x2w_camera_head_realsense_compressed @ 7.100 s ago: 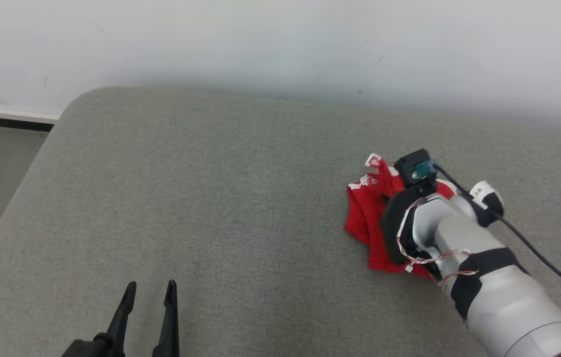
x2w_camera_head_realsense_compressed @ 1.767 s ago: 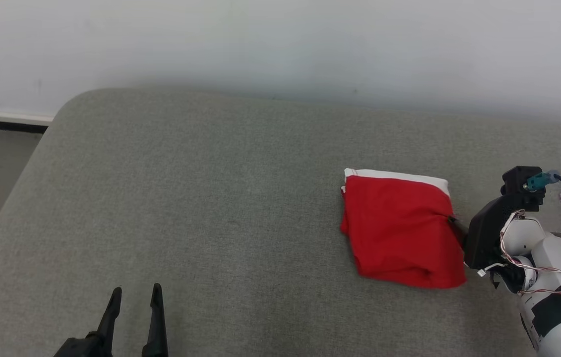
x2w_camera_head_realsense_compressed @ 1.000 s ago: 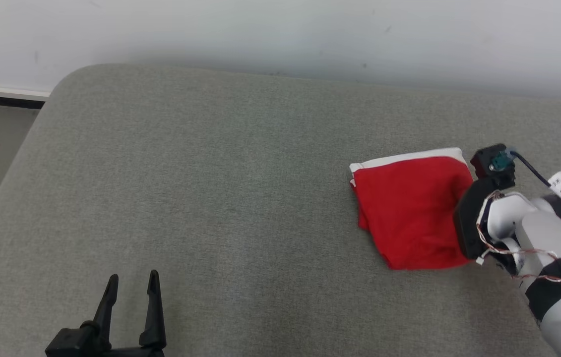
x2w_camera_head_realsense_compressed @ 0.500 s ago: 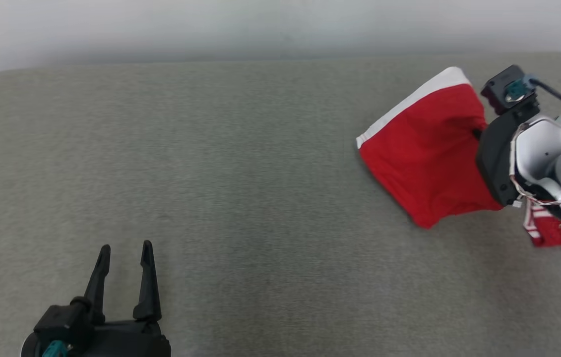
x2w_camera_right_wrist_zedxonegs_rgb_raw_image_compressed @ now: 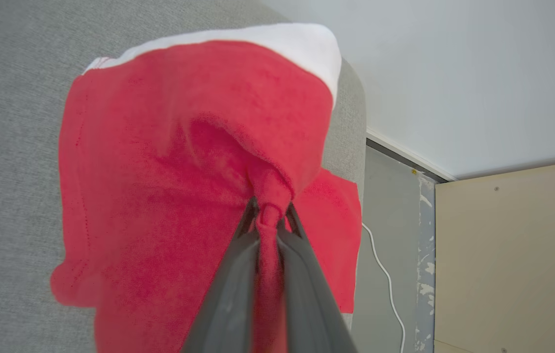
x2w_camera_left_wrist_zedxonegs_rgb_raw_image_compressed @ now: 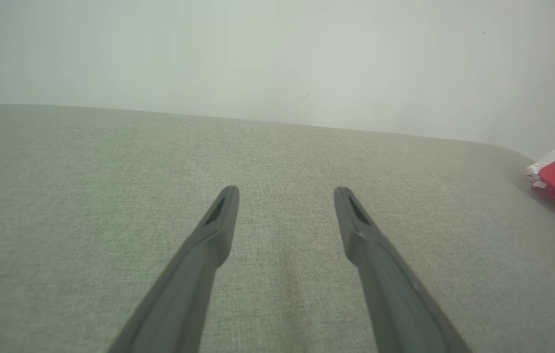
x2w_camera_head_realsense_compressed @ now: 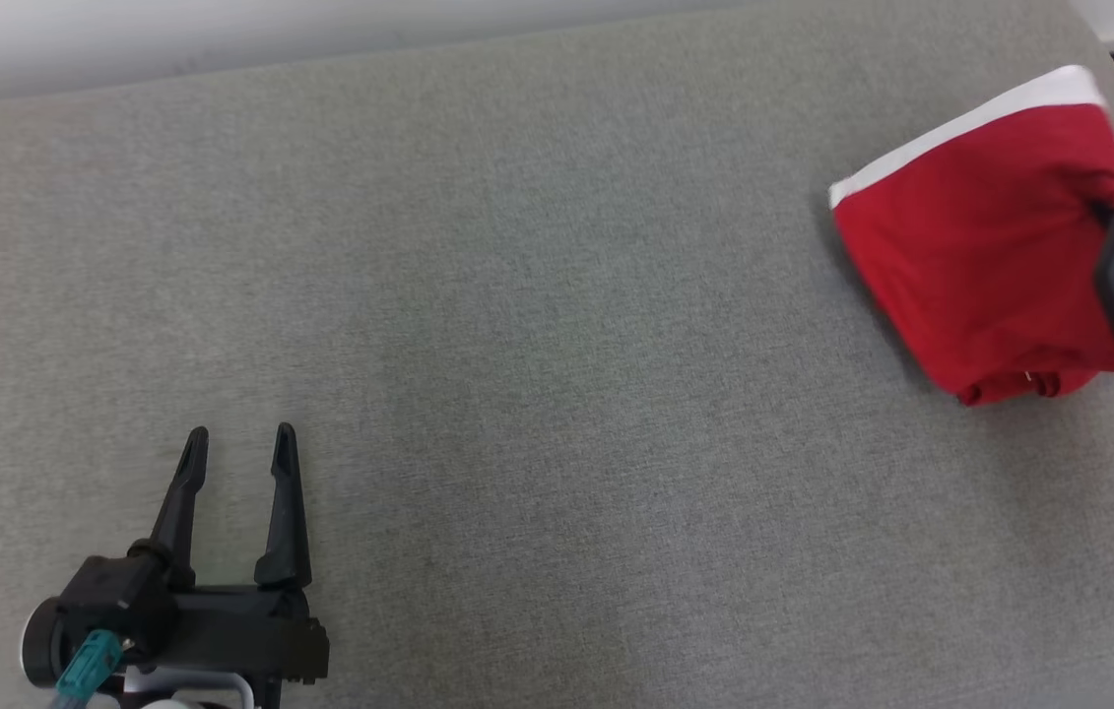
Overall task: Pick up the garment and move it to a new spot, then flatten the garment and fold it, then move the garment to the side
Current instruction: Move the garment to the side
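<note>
Grey upholstered surface (x2w_camera_head_realsense_compressed: pixel 517 295), white wall (x2w_camera_left_wrist_zedxonegs_rgb_raw_image_compressed: pixel 257 49), red garment (x2w_camera_head_realsense_compressed: pixel 980 246) near its corner

A grey woven cushion (x2w_camera_head_realsense_compressed: pixel 517 325) was seen against a white wall (x2w_camera_left_wrist_zedxonegs_rgb_raw_image_compressed: pixel 277 49); past its rounded corner a thin white cable (x2w_camera_right_wrist_zedxonegs_rgb_raw_image_compressed: pixel 381 267) was laid on grey floor (x2w_camera_right_wrist_zedxonegs_rgb_raw_image_compressed: pixel 390 196), beside a beige panel (x2w_camera_right_wrist_zedxonegs_rgb_raw_image_compressed: pixel 513 255).

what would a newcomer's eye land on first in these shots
The bright red garment with a white band along one edge stands out at the far right end of the grey cushion, folded into a compact block. The right gripper is shut on a bunched pinch of its fabric. The left gripper is open and empty at the lower left of the head view.
</note>
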Controlling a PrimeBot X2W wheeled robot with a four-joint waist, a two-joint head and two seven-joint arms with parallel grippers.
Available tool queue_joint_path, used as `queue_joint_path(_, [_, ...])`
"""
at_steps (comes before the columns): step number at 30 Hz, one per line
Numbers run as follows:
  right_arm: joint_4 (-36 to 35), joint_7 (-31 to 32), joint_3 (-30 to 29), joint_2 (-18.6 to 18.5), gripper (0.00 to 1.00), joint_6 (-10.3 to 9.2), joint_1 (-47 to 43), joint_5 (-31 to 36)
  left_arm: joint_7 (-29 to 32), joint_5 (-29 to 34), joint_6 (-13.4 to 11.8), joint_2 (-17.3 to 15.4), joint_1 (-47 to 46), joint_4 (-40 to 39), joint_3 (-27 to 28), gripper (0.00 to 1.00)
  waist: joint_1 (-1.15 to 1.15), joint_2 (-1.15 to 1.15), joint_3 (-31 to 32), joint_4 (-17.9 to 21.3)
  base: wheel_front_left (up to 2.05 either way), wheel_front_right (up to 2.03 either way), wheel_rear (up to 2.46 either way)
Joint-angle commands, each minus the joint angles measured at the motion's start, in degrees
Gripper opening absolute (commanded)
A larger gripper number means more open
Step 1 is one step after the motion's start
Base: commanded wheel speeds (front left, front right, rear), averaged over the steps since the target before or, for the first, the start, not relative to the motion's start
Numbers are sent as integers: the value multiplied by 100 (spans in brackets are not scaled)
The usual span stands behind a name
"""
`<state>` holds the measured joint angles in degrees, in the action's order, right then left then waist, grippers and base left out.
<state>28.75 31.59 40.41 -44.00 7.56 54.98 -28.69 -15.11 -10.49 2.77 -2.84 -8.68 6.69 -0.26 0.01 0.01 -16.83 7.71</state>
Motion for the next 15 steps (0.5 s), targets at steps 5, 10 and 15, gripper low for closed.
queue_joint_path(5, [425, -324, -478, -168, 0, -19, -140, 517, -1, 111, 123, -11, -174, 50, 11, 100, -1, -1, -319, 106, 0, 0, 0])
queue_joint_path(10, [969, -687, -1130, -104, 0, -19, -281, 1099, -1, 160, 164, -11, -240, 113, -4, 100, -1, -1, -418, -44, 0, 0, 0])
queue_joint_path(15, [1493, -827, -1946, 257, 0, -19, -539, 1634, -1, 238, 212, -10, -223, 166, 81, 100, -1, -1, -400, -146, 0, 0, 0])
